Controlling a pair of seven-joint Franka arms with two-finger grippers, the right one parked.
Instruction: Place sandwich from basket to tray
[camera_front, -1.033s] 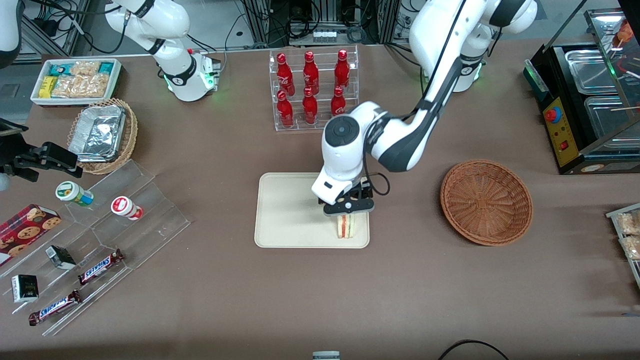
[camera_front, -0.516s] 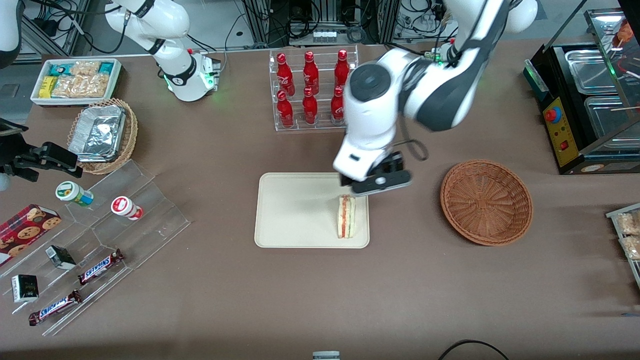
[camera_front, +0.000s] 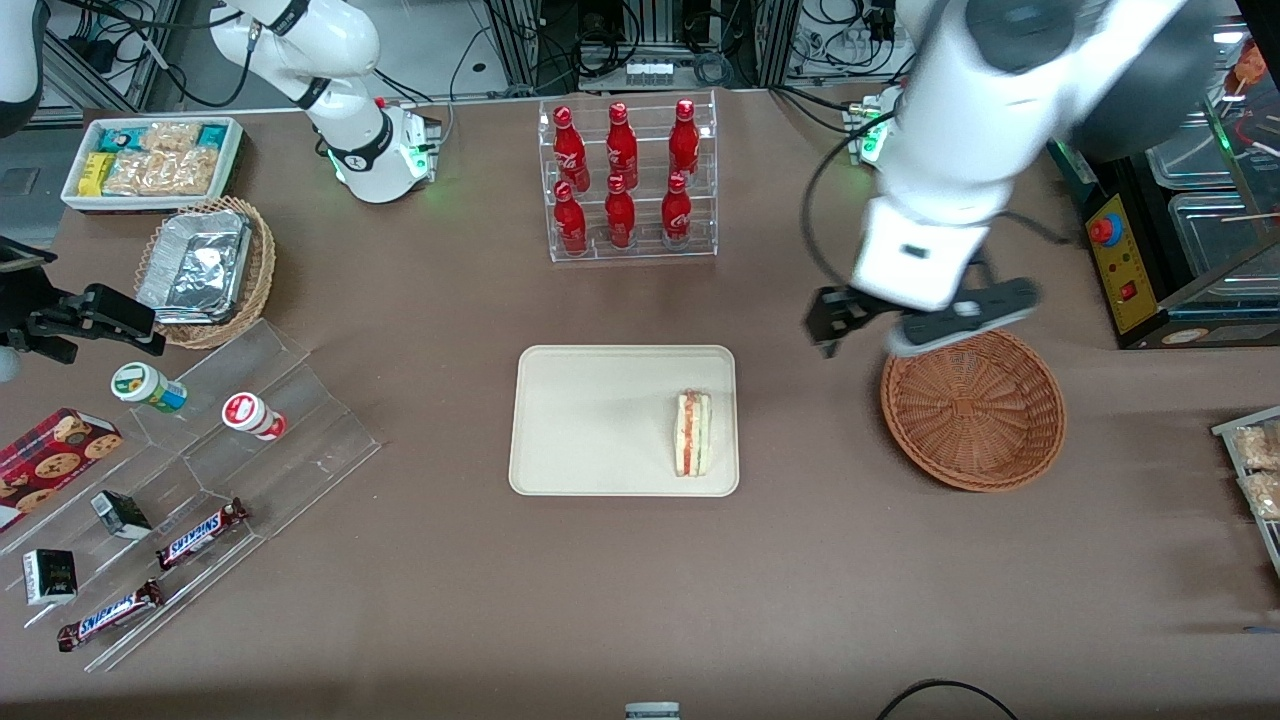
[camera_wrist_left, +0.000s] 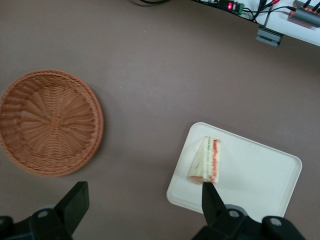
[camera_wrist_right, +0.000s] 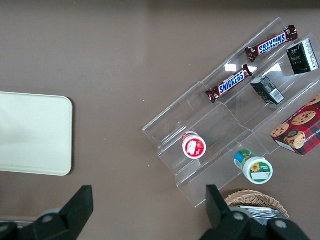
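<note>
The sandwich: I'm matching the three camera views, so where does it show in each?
Front view: sandwich stands on the tray, at the edge nearest the basket.
Left wrist view: on the tray, near the open gripper.
Right wrist view: not in it.
Shared landmark: the tray.

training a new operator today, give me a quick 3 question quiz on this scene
1. True or false: the sandwich lies on the tray.
2. What is in the basket? A) the sandwich B) a bottle C) nothing
3. Fill in: the gripper, raised near the basket's rim, has its fingers ____.

Key: 1 true. 2 C. 3 open, holding nothing.
</note>
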